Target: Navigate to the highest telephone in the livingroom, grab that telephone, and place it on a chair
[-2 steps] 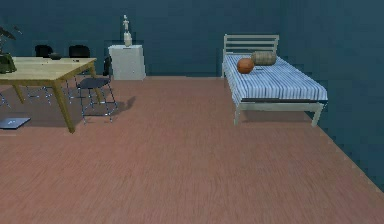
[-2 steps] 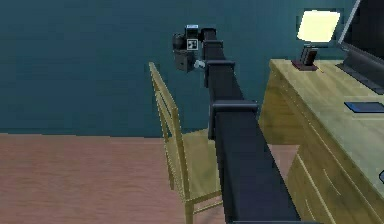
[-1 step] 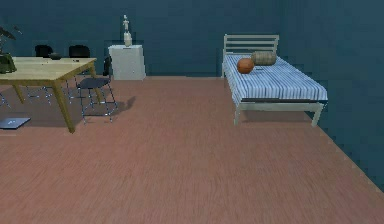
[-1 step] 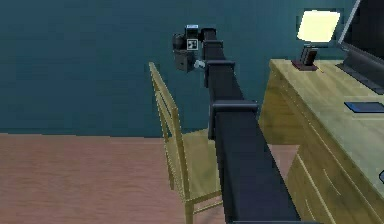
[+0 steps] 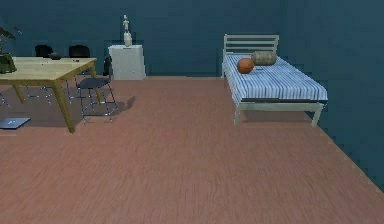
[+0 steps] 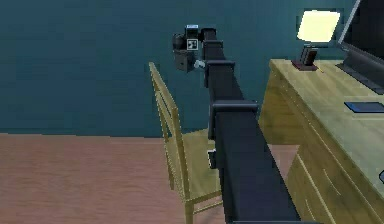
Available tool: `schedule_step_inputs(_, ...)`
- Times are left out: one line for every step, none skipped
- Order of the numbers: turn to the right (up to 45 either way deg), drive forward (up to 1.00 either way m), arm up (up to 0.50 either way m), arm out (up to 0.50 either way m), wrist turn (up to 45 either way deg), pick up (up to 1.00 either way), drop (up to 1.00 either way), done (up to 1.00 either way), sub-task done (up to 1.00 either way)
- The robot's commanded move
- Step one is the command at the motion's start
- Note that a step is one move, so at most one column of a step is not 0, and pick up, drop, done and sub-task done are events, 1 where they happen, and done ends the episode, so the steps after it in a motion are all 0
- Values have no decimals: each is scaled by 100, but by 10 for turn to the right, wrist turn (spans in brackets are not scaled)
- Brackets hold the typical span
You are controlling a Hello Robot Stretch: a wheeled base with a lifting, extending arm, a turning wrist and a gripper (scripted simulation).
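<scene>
Arm side view: the arm (image 6: 235, 130) rises from the bottom edge to the upper middle of the frame. The gripper (image 6: 181, 55) sits at its far end against the dark blue wall. The jaw state cannot be told, nor whether anything is held, because the far end is a dark mass on a dark background. A wooden chair (image 6: 170, 130) stands just left of the arm, in the lower middle. A wooden desk (image 6: 320, 140) fills the right side and carries a lit lamp (image 6: 318, 30) at the upper right. A flat dark item (image 6: 364, 106) lies on the desk. Which item is the telephone cannot be told.

Forward view: a wooden table (image 5: 45, 70) with dark chairs (image 5: 95, 88) occupies the upper left. A bed (image 5: 275, 85) stands at the upper right.
</scene>
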Motion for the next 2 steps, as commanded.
schedule_step_inputs(0,0,0,-10,0,0,0,0,0)
schedule_step_inputs(0,0,0,0,0,0,0,100,0)
